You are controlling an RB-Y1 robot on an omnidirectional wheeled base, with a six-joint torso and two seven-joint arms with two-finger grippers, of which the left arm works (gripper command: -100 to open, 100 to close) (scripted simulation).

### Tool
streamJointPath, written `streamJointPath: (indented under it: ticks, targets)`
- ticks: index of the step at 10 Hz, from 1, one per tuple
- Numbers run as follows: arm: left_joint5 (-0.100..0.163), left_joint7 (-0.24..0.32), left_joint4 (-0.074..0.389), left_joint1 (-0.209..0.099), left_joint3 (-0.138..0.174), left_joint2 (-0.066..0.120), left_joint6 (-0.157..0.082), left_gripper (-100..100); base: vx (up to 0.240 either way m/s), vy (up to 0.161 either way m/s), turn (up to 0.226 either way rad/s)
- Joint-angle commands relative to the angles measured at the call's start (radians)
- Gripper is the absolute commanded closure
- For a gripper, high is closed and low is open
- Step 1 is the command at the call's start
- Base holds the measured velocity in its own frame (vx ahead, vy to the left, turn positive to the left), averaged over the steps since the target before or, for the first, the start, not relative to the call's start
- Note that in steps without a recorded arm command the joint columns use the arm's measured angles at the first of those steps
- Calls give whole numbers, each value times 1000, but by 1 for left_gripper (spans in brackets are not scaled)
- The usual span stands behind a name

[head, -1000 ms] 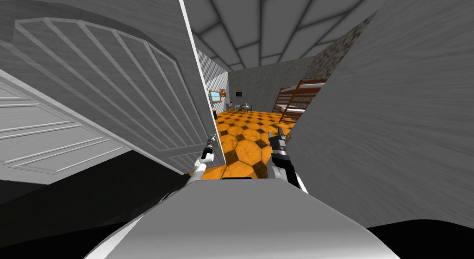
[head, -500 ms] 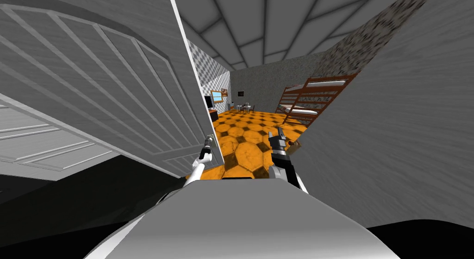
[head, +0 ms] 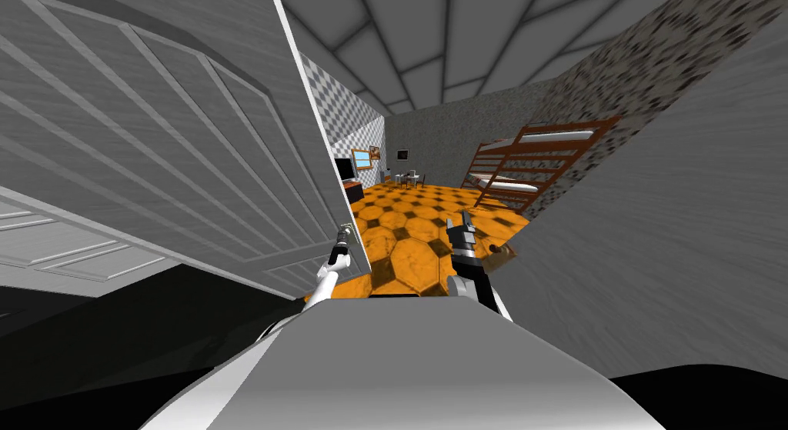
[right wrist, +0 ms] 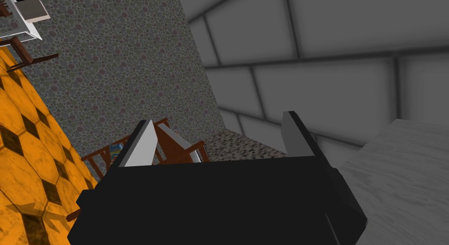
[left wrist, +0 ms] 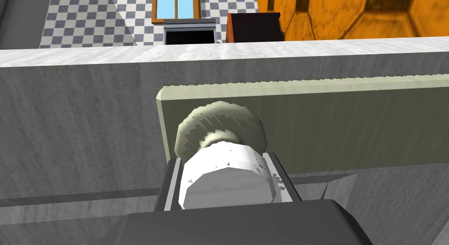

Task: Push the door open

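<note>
**Doorway, seen from the head and both wrists.** The panelled grey door stands ajar at our left, and its top and hinge side are cut off by the picture's edge. In the head view our left gripper meets the door near its free edge, too small there for us to read. The left wrist view resolves it: the two fingers press the sides of the white knob. Behind the knob sit a ribbed pale collar and a pale plate, the plate cut off at one side.

Our right gripper hangs in the opening, apart from the door. Its fingers stand wide with nothing between them. We cannot identify a small brown object just beside the right forearm.

Through the gap we see an orange hexagon-tiled floor. A brown bunk bed is partly hidden by the grey wall at our right. There is also a checkered wall with a window and, far off, a small table. A black area lies below the door.
</note>
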Motion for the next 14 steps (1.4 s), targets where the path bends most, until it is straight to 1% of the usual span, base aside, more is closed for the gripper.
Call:
streamJointPath:
  ticks: [1, 3, 9, 11, 13, 14]
  targets:
    - [3, -3, 1, 1, 13, 2, 0, 100, 96, -19, 46]
    - [5, -7, 1, 2, 26, 5, 0, 100, 158, -41, 47]
    - [19, -23, 5, 7, 93, 17, 0, 100, 201, -52, 59]
    - [23, -28, 6, 8, 113, 21, -1, 100, 155, -47, 49]
    - [26, -32, 6, 10, 127, 24, -1, 100, 170, -64, 55]
    - [25, -31, 6, 13, 123, 24, 6, 100, 75, -18, 38]
